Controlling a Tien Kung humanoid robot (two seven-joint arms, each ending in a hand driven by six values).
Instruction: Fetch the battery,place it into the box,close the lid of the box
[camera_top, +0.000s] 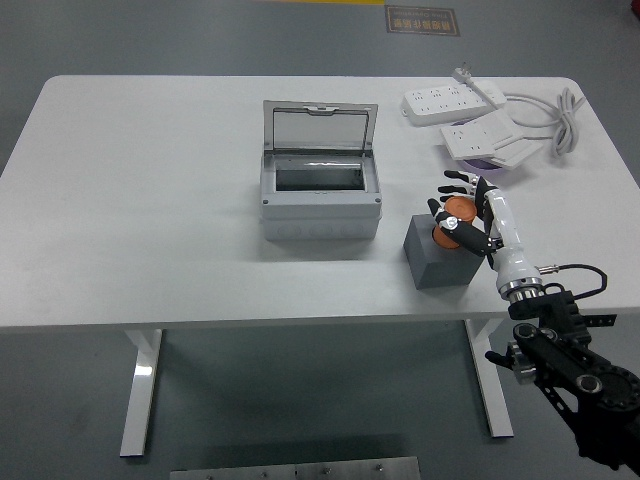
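Note:
A grey box (320, 195) stands mid-table with its clear lid (319, 128) raised upright at the back, the inside dark. Right of it sits a dark grey block (437, 258). My right hand (457, 213) reaches in from the lower right and hovers over the block's top right corner. Its fingers are curled around an orange battery (455, 224). Only the orange parts show between the fingers. The left arm is out of view.
Two white power strips (452, 101) (487, 137) with a coiled white cable (560, 120) lie at the back right. A purple object (484, 165) peeks out beneath the nearer strip. The table's (150, 200) near edge runs just below the block.

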